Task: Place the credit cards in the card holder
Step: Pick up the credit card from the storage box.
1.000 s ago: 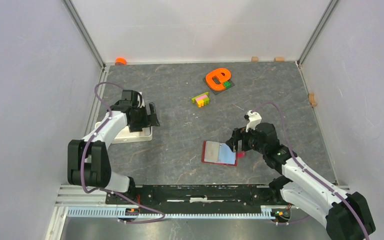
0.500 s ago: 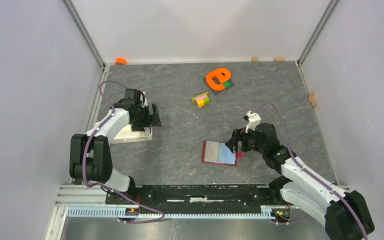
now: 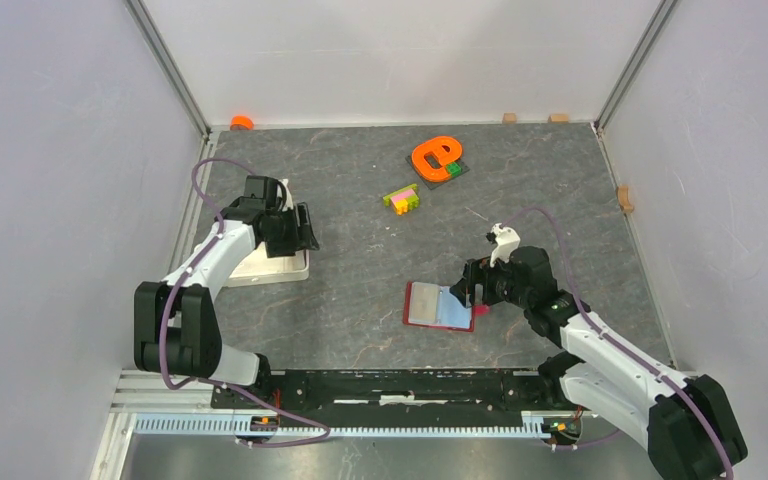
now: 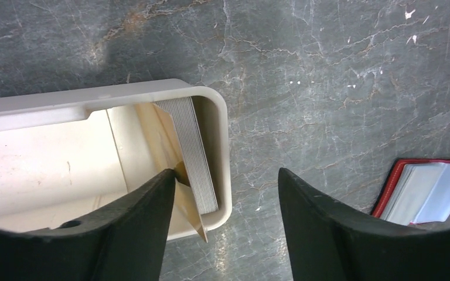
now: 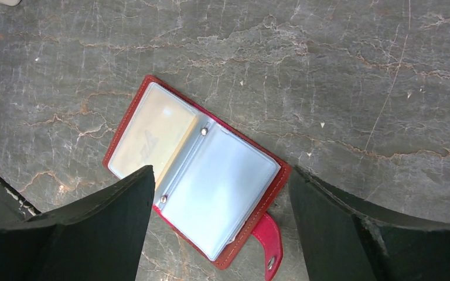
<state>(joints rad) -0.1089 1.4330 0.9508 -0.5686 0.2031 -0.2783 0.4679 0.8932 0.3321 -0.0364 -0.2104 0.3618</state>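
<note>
Right wrist view showed the card holder [image 5: 193, 175] lying open on the table [image 5: 357, 70] at frame centre, with a pale tan card face in its left pocket and light blue in its right. The right gripper [image 5: 221, 171] hung released above it, a finger on each side, unmoved over the last second. Left wrist view showed the credit cards [image 4: 196, 158] stacked on edge at the right end of the white tray [image 4: 94, 102], a tan-orange card [image 4: 170, 137] leaning against them. The left gripper [image 4: 225, 172], spread and holding nothing, straddled that end wall. Top external view showed it had barely shifted. Judgement: the pick was being re-aimed; no card was lifted yet.
</note>
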